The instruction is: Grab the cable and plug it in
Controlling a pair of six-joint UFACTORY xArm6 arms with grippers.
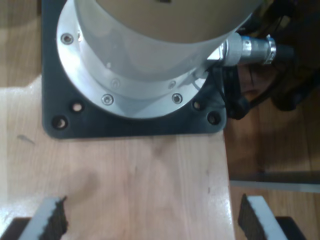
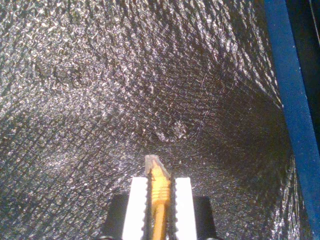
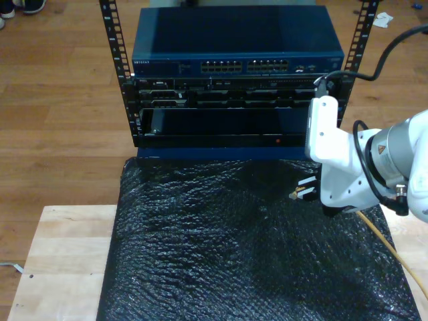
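First wrist view: my first gripper (image 1: 150, 220), jaws spread wide, nothing between; wooden tabletop (image 1: 125, 170); arm base (image 1: 145, 55), top cut off.
Second wrist view: my second gripper (image 2: 159, 192) clamped on the cable (image 2: 160, 192); clear plug (image 2: 152, 162) protruding over black bubble wrap (image 2: 125, 75).
Exterior view: cable trails toward the exterior view's lower right, end cut off; network switch (image 3: 237, 43) beyond.

A white robot arm (image 3: 361, 167) enters from three o'clock in the exterior view, above crinkled black bubble-wrap matting (image 3: 221, 247). A thin yellow-orange cable (image 3: 394, 251) trails toward five o'clock. At twelve o'clock stands a blue rack-mounted network switch (image 3: 234, 47).
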